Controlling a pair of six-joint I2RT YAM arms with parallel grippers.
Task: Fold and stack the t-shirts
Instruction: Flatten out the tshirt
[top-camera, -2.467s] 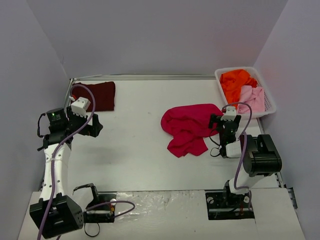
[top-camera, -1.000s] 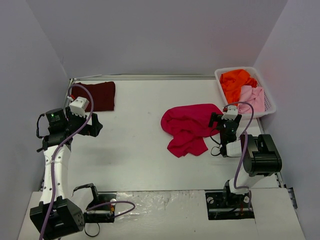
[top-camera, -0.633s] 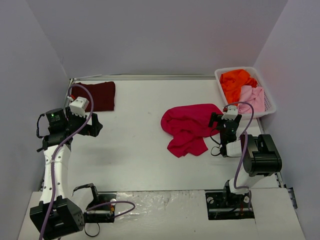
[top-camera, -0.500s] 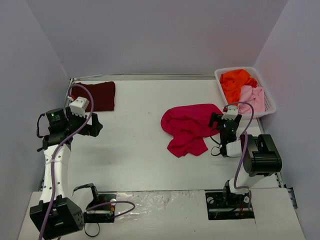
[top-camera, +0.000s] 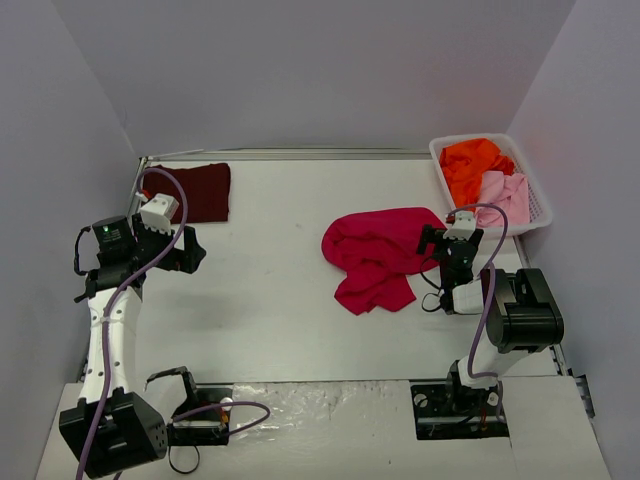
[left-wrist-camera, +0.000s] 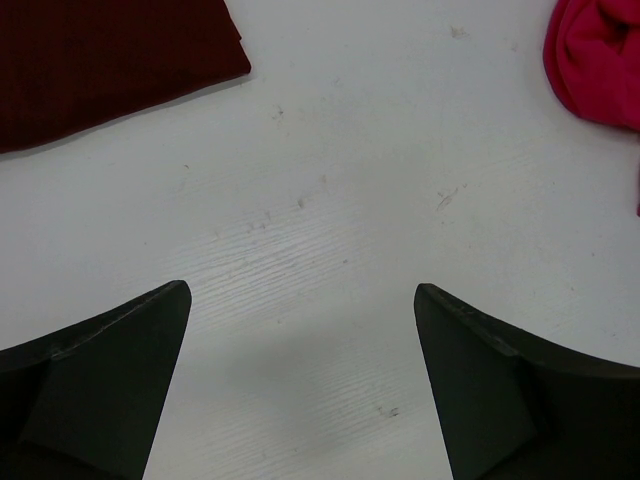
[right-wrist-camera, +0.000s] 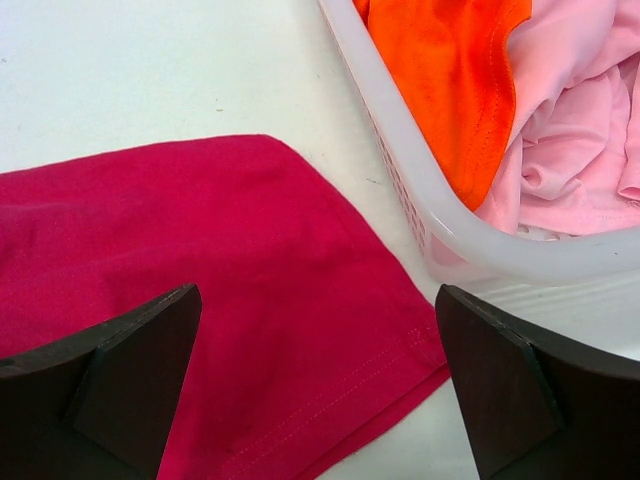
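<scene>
Unmoved: left gripper (left-wrist-camera: 301, 300), right gripper (right-wrist-camera: 318, 298), wide open, empty

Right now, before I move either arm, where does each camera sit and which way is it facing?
Top external: above and behind the arms, looking down on the table; the left pincer and right pincer both show.
Left wrist: well above bare table, facing a corner of the maroon shirt; its own open fingers frame the bottom.
Right wrist: just above the crimson shirt, facing the white basket; its open fingers show below.
Shared: the crimson shirt appears in all three.
</scene>
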